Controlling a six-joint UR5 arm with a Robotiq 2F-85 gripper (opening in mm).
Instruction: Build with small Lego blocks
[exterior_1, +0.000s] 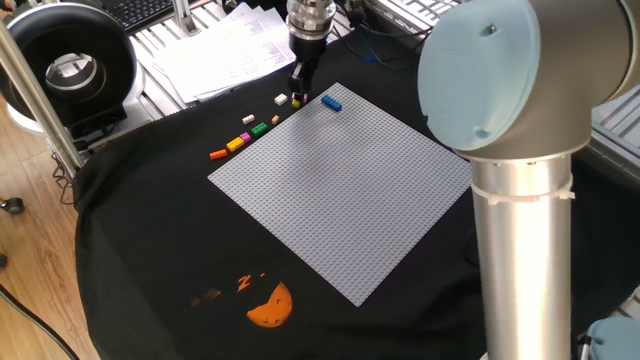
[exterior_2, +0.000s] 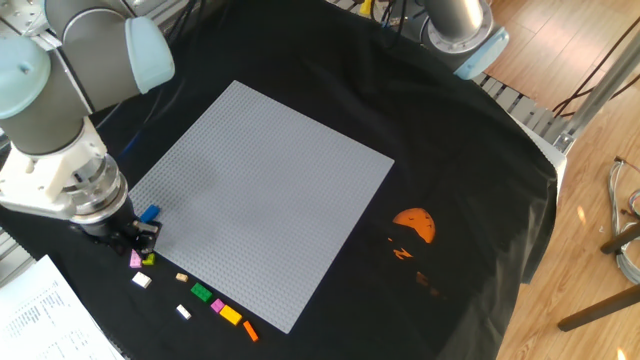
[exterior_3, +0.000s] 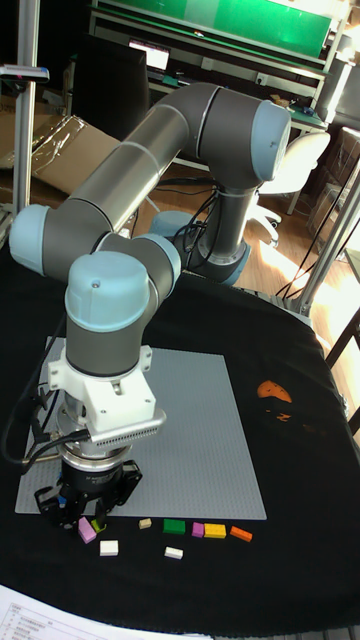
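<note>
In one fixed view, the gripper (exterior_1: 299, 88) hangs at the 12 o'clock corner of the flat, studded grey baseplate (exterior_1: 340, 185), its dark fingers pointing down over the pink brick (exterior_1: 298, 96); whether the fingers are apart or together cannot be told here. A blue brick (exterior_1: 331, 103) sits on the baseplate's corner, just at 3 o'clock of the gripper. The other small Lego blocks lie on the black cloth (exterior_1: 150, 240) along the plate's 10 o'clock edge: white (exterior_1: 281, 99), tan (exterior_1: 275, 119), green (exterior_1: 260, 128), yellow (exterior_1: 236, 144) and orange (exterior_1: 217, 154), all tiny glossy rectangles.

In the other fixed view, the gripper (exterior_2: 125, 240) stands at the plate's 8 o'clock corner, the blue brick (exterior_2: 149, 213) just above it, pink (exterior_2: 135, 260) and a yellow-green brick (exterior_2: 148, 260) at its tips.

In the tall fixed view, the gripper (exterior_3: 88, 508) shows dark fingers (exterior_3: 125, 498) spread apart above the pink brick (exterior_3: 87, 530); nothing is clamped. An orange half-round print (exterior_3: 274, 391) marks the cloth at 3 o'clock.
</note>
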